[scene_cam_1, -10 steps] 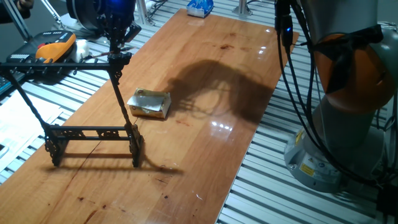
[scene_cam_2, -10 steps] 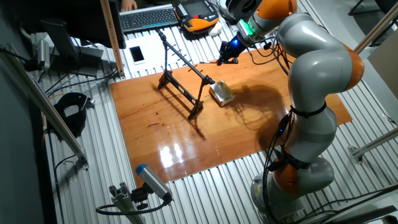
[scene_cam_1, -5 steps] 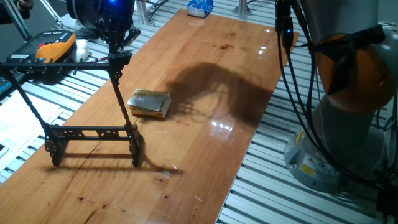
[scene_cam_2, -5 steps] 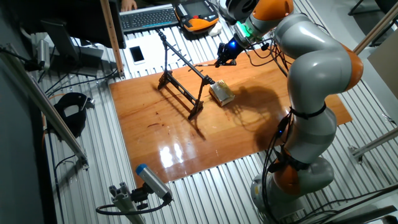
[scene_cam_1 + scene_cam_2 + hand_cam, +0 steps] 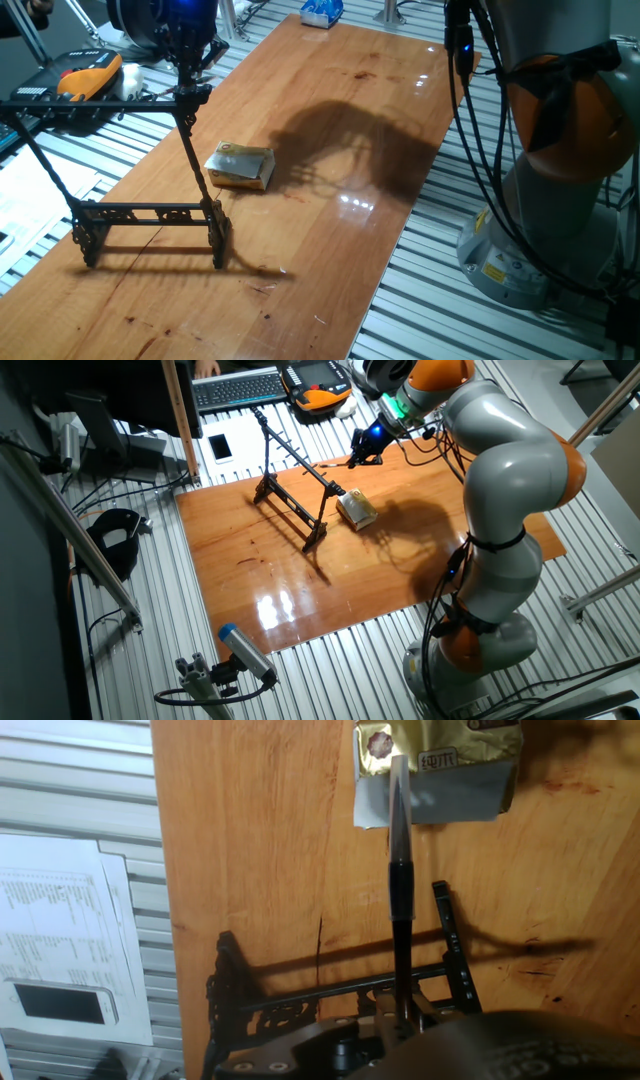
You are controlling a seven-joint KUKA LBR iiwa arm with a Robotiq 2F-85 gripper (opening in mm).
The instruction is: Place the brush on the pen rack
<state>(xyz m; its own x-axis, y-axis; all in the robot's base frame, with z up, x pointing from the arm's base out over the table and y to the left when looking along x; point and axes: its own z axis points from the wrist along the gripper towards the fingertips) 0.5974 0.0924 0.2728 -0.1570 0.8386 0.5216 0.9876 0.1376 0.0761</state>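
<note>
The black pen rack (image 5: 150,212) stands on the wooden table, with slanted uprights and a top crossbar; it also shows in the other fixed view (image 5: 290,505). My gripper (image 5: 187,62) hovers just above the near end of the crossbar, lit blue (image 5: 360,452). In the hand view the gripper (image 5: 395,1015) is shut on the brush (image 5: 400,910). The thin stick points straight out from the fingers over the rack's rails (image 5: 330,995) towards the block. The fingers themselves are mostly hidden by the hand's body.
A yellowish rectangular block (image 5: 241,166) lies on the table just beyond the rack (image 5: 440,760). The table's edge runs close beside the rack, with papers and a phone (image 5: 60,1003) beyond it. An orange pendant (image 5: 90,75) and a keyboard (image 5: 240,388) lie off the table.
The gripper has shifted only slightly above the rack's top end, still holding the brush. The rack and the block have not moved.
</note>
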